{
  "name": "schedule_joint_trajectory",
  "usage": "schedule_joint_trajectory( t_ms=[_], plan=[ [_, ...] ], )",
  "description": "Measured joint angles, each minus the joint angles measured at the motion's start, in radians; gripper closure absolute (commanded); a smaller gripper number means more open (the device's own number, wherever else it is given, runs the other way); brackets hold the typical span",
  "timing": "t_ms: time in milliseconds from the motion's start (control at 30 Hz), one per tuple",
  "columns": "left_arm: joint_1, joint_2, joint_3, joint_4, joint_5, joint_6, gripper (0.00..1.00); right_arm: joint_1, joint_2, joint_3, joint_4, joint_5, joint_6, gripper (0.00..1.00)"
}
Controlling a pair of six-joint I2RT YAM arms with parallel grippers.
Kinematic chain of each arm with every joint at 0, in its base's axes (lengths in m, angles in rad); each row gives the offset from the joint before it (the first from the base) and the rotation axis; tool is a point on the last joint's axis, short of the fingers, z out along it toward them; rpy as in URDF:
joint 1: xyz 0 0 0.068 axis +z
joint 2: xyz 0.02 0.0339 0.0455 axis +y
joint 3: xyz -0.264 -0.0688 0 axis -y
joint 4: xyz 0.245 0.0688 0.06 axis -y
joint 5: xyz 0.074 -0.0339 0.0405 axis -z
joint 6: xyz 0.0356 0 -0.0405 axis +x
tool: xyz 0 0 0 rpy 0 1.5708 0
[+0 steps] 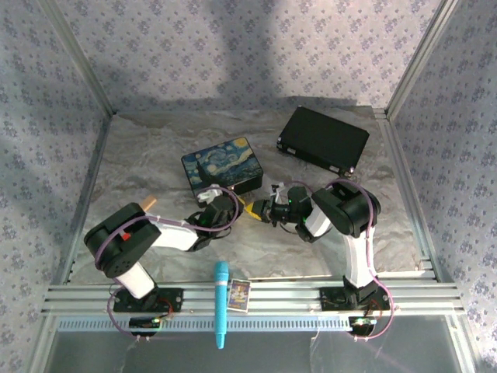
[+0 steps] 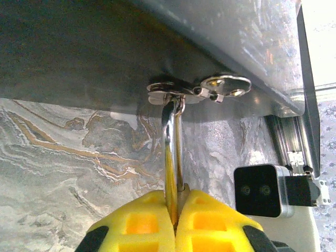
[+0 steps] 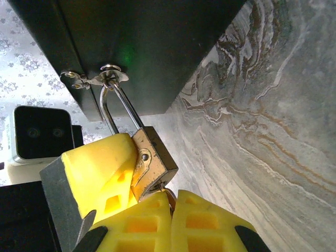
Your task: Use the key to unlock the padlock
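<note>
brass shows on the body of the padlock (image 3: 155, 157), which hangs by its thin silver shackle (image 3: 118, 107) from a small metal hasp (image 3: 107, 76) on the dark wall of a container (image 3: 152, 47). in the right wrist view the long axis is tilted. it runs from the body at 5 o'clock up to the top of the shackle at 11 o'clock, and the bottom end faces 5 o'clock. in the left wrist view the shackle stands nearly upright, 6 to 12 o'clock, with its loop through the hasp.

the key (image 3: 169, 192) is mostly hidden. only a sliver shows, touching the bottom of the body. the right gripper (image 3: 174, 210) is clenched on that sliver, its yellow pads pressed together. the left gripper (image 2: 177, 210) is clenched on the padlock, pads tight around the shackle. one of its fingers (image 3: 100, 168) lies flat against the body's side at 9 o'clock.

from above, both grippers meet just beside the 5 o'clock corner of the blue starry tin (image 1: 223, 165). its lid is down, so its contents cannot be told. a black case (image 1: 323, 140) lies closed at 2 to 3 o'clock from the tin, well apart, on the marbled grey table (image 1: 147, 155). a cyan stick (image 1: 221, 303) lies across the front rail at 6 o'clock, with a small card (image 1: 238, 295) just beside it at 3 o'clock.
</note>
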Motion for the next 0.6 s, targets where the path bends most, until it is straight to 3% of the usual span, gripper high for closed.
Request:
schedule_joint_trajectory(
  t_ms=[267, 467, 600],
  plan=[
    [0.0, -0.001, -0.017, 0.032, -0.009, -0.026, 1.0, 0.009, 0.0, 0.001, 0.014, 0.022, 0.121, 1.0],
    [0.0, -0.014, -0.023, 0.025, -0.013, -0.039, 1.0, 0.015, 0.0, 0.015, 0.01, 0.027, 0.132, 0.71],
    [-0.001, -0.042, -0.008, -0.076, 0.008, -0.045, 1.0, 0.015, -0.063, 0.008, -0.099, 0.036, 0.011, 0.64]
  ],
)
